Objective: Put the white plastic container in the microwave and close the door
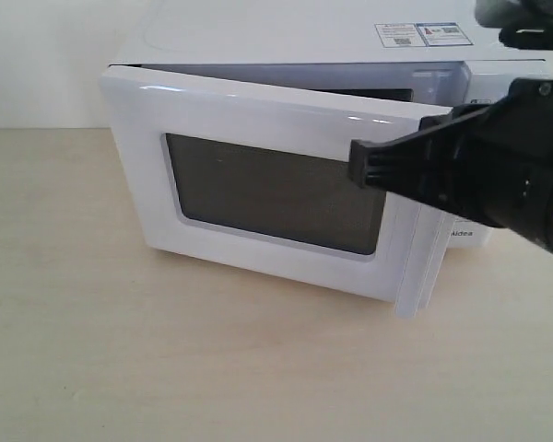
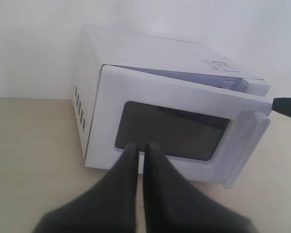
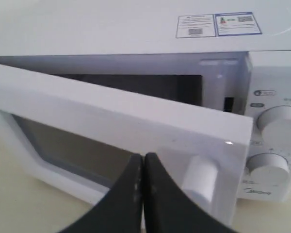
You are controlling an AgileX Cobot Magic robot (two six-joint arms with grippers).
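The white microwave (image 1: 258, 37) stands at the back of the table with its door (image 1: 267, 193) swung most of the way in, a narrow gap left along the top. My right gripper (image 1: 359, 170) is shut, and its tip is in the air near the door's handle edge. In the right wrist view the right gripper (image 3: 143, 156) has its fingers pressed together with nothing between them. My left gripper (image 2: 141, 145) hovers in front of the door (image 2: 169, 131), its fingers almost touching and empty. The white plastic container is hidden.
Two round dials (image 3: 281, 121) sit on the microwave's control panel beside the door. Stickers (image 1: 424, 35) lie on its top. A white wall rises behind it. Pale wooden tabletop (image 1: 166, 368) stretches in front and to the left.
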